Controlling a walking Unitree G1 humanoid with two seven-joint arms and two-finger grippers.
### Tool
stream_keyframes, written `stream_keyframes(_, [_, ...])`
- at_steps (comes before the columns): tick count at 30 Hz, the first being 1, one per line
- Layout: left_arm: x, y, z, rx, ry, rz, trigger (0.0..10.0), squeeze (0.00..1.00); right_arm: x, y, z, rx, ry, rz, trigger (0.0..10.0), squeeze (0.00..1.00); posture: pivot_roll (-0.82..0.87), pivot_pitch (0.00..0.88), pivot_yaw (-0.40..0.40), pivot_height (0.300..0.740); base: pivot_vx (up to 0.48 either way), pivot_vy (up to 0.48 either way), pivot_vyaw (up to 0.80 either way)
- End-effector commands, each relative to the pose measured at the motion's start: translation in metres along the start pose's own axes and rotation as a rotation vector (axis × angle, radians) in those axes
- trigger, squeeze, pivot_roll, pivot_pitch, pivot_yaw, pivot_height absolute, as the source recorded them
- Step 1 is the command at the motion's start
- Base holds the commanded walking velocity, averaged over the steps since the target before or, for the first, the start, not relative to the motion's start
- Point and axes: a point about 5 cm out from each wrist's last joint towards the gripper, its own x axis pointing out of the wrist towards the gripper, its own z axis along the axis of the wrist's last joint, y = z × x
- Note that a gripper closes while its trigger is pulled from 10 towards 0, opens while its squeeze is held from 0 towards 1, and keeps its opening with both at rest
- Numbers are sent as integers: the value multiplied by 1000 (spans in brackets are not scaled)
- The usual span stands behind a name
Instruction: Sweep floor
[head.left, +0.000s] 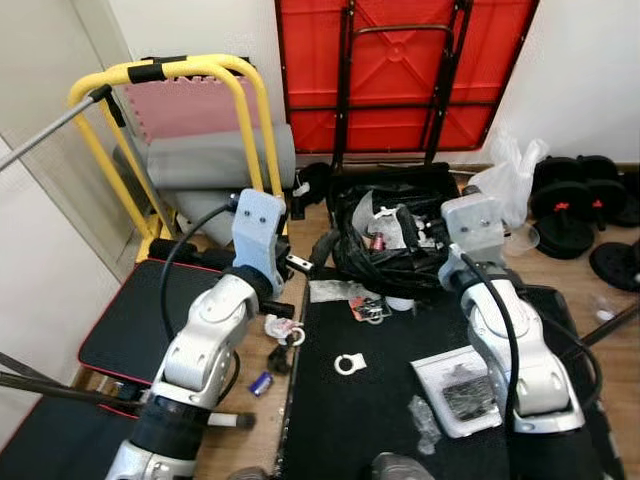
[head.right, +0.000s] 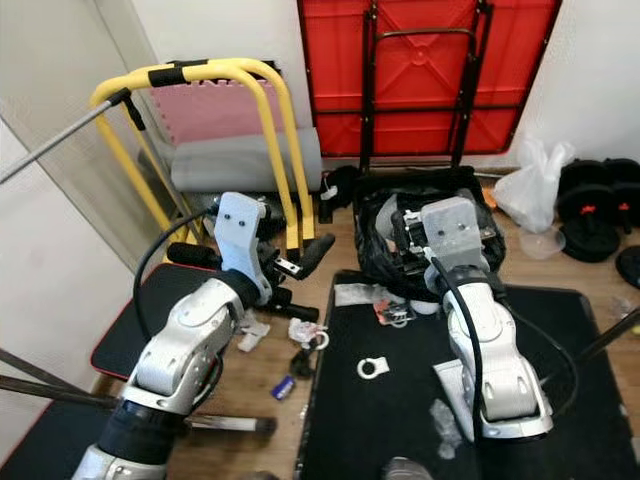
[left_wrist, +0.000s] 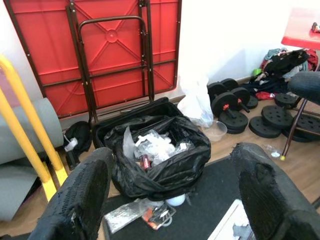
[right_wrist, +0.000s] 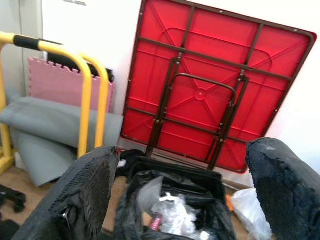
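Wood floor (head.left: 255, 345) and black mat (head.left: 380, 420) at your 12 o'clock are messy: scraps (head.left: 350, 364) lie by the bin bag (head.left: 395, 240). Left pincer (left_wrist: 170, 200) and right pincer (right_wrist: 180, 200) gape wide, holding nothing. Sweeping looks barely begun.

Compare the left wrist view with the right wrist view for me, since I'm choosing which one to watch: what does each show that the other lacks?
Left wrist view: black dumbbell weights on the wood floor, a white plastic bag, a clear bowl and litter on the black mat.

Right wrist view: the pink foam mat against the wall and the curved top of the yellow frame.

Both: the red folded table, the black trash bag full of rubbish, the grey roll, and that gripper's open black fingers.
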Motion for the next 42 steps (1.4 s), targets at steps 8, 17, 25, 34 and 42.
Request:
stream_keyframes(8, [0,3,-3,-15,13,15,10000,0,2,-1,1,-22,-12,-11,10000,0,-16,0,-5,740,0,-434,0])
stream_keyframes(17, [1,4,-2,-20,8,17,10000,0,3,-2,0,-23,-9,-20,10000,0,-17,0,-8,740,0,-418,0])
stream_keyframes(25, [2,6,-2,-29,7,33,10000,0,3,-1,1,-33,-9,-7,10000,0,-18,0,-13,740,0,-175,0])
stream_keyframes(34, [1,6,-6,-38,5,38,10000,0,5,3,15,-60,-65,31,10000,0,-18,0,-16,740,0,0,0])
stream_keyframes(42, [1,8,-5,-47,1,54,10000,0,2,25,38,14,-186,186,10000,0,-20,0,-18,740,0,0,0])
